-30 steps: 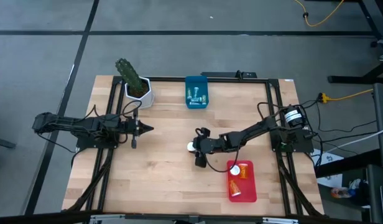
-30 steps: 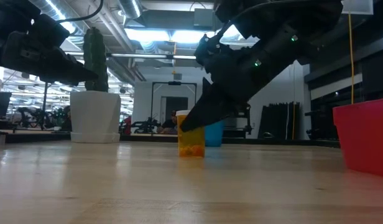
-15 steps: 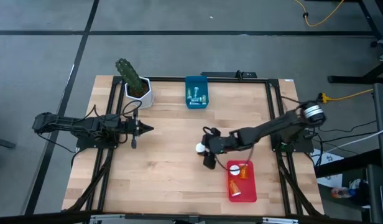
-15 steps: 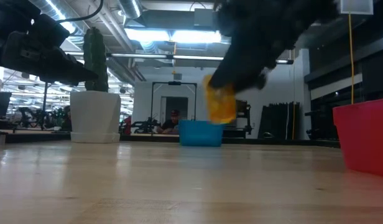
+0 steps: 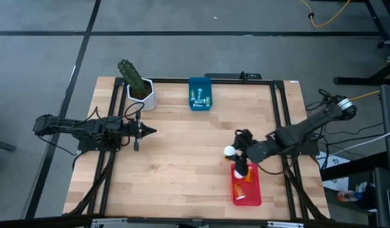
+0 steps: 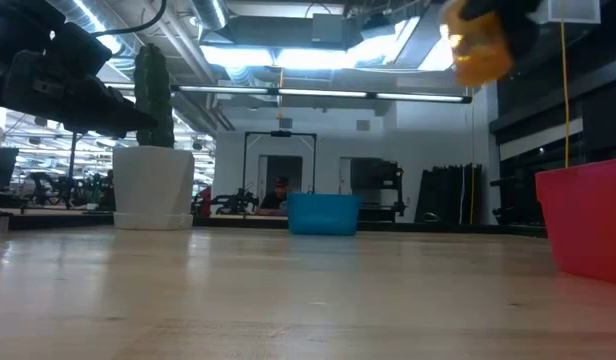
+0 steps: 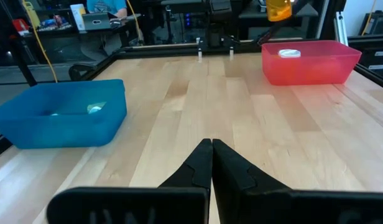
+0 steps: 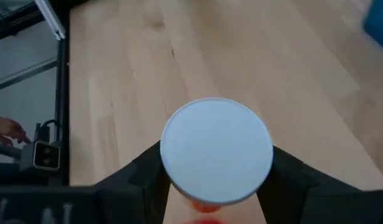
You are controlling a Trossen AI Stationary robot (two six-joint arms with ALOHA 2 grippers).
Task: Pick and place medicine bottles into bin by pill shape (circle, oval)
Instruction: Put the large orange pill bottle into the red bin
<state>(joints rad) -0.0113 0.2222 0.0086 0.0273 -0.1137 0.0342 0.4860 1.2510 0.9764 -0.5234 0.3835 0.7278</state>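
My right gripper [image 5: 235, 152] is shut on an orange medicine bottle with a white cap [image 5: 230, 151]. It holds the bottle high above the table, at the far left corner of the red bin [image 5: 251, 195]. The bottle also shows in the low view [image 6: 478, 45] and the left wrist view [image 7: 278, 9]. Orange bottles [image 5: 247, 174] lie in the red bin. Pale bottles [image 5: 199, 96] lie in the blue bin [image 5: 190, 82]. My left gripper [image 5: 147, 131] is shut and empty, hovering at the table's left. My right gripper pinches the bottle between its two fingers [image 8: 148, 171], one on each side of the body just under the white cap [image 8: 216, 149]. The fingers come from the table's right, slanting down. The bottle is lifted clear, cap up, slightly tilted.
A white pot with a green cactus [image 5: 141, 92] stands at the far left. The blue bin stands at the far middle and the red bin at the near right. Bare wood lies between the arms.
My right gripper has lifted the orange bottle off the table's middle. It has carried it up and toward the table's right and near edges, over to the red bin. The bottle stays held, cap up.
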